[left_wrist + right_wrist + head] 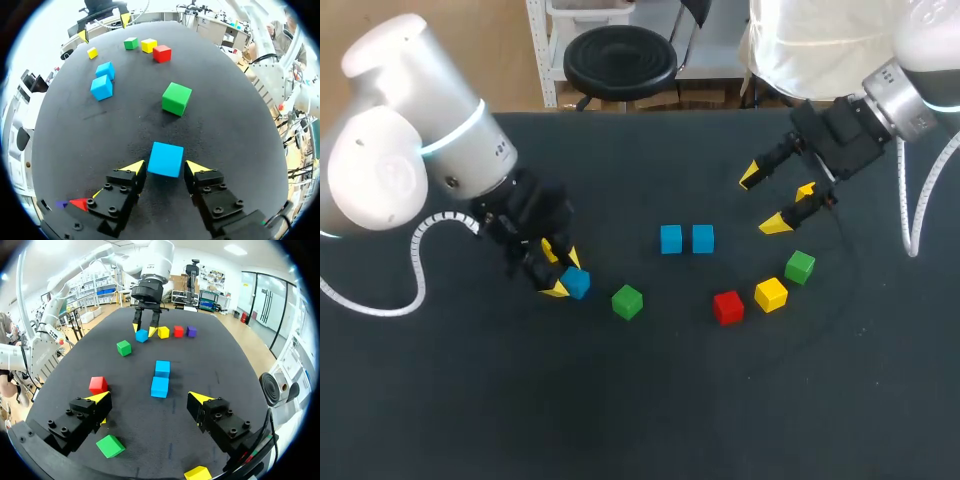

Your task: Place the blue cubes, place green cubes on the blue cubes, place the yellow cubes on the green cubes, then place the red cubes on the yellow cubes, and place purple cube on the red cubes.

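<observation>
A blue cube (pixel 166 159) rests on the black table (pixel 650 400) with my left gripper (pixel 165 167) closing on its two sides; the same cube (pixel 578 284) shows at the left in the head view. Two more blue cubes (pixel 670 238) (pixel 703 238) sit close together at the middle. A green cube (pixel 627 301) lies just right of the one at my left gripper. Red (pixel 727 307), yellow (pixel 771 294) and green (pixel 800 266) cubes lie at the right. My right gripper (pixel 765 200) hangs open above them, holding nothing.
Yellow (pixel 163 332), red (pixel 178 331) and purple (pixel 191 331) cubes stand in a row beside my left gripper, hidden under the arm in the head view. Another yellow cube (pixel 197 473) lies under my right gripper.
</observation>
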You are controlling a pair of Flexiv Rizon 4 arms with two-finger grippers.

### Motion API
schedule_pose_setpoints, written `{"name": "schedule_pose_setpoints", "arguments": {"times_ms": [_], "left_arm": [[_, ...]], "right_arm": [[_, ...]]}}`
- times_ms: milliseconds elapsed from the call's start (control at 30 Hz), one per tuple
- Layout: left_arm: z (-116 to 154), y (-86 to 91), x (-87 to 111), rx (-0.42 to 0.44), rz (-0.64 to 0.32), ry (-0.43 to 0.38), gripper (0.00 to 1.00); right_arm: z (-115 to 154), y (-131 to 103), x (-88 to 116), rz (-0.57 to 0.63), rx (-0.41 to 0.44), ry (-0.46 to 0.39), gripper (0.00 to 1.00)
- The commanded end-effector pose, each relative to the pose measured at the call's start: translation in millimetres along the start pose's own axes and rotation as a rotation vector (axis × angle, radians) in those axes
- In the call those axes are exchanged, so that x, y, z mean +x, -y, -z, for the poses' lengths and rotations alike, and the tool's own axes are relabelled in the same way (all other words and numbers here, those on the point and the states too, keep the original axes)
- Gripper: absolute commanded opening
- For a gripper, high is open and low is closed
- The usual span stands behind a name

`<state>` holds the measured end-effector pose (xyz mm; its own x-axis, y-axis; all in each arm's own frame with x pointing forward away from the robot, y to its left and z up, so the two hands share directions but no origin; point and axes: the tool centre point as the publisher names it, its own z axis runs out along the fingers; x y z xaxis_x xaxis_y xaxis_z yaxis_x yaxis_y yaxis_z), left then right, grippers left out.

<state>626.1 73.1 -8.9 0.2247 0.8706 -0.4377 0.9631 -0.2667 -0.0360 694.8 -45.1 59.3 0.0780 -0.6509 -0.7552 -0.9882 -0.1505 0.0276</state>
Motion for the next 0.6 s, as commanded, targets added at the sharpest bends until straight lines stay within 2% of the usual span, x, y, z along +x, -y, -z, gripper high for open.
{"name": "schedule_pose_setpoints", "arguments": {"times_ms": [33,167,233,267,400,467,600], "left_arm": [[-1,1.8,1.7,0.001,-0.002,0.012,0.44],[-2,3.2,1.4,0.003,-0.003,0.02,0.35],[-2,3.7,0.7,0.002,-0.005,0.025,0.09],[-2,4.1,-0.1,0.001,-0.003,0.035,0.0],[5,5.1,-6.0,-0.059,0.051,0.073,0.0],[7,6.6,-10.9,-0.053,0.072,0.071,0.0],[12,8.2,-20.9,-0.09,0.175,0.063,0.0]], "right_arm": [[0,0,0,0.0,0.0,-0.001,1.0],[0,0,0,0.0,0.0,-0.001,1.0],[0,0,0,0.0,0.0,-0.001,1.0],[0,0,0,0.0,0.0,-0.001,1.0],[0,0,0,0.0,0.0,-0.001,1.0],[0,0,0,0.0,0.0,-0.001,1.0],[0,0,0,0.0,0.0,-0.001,1.0]]}}
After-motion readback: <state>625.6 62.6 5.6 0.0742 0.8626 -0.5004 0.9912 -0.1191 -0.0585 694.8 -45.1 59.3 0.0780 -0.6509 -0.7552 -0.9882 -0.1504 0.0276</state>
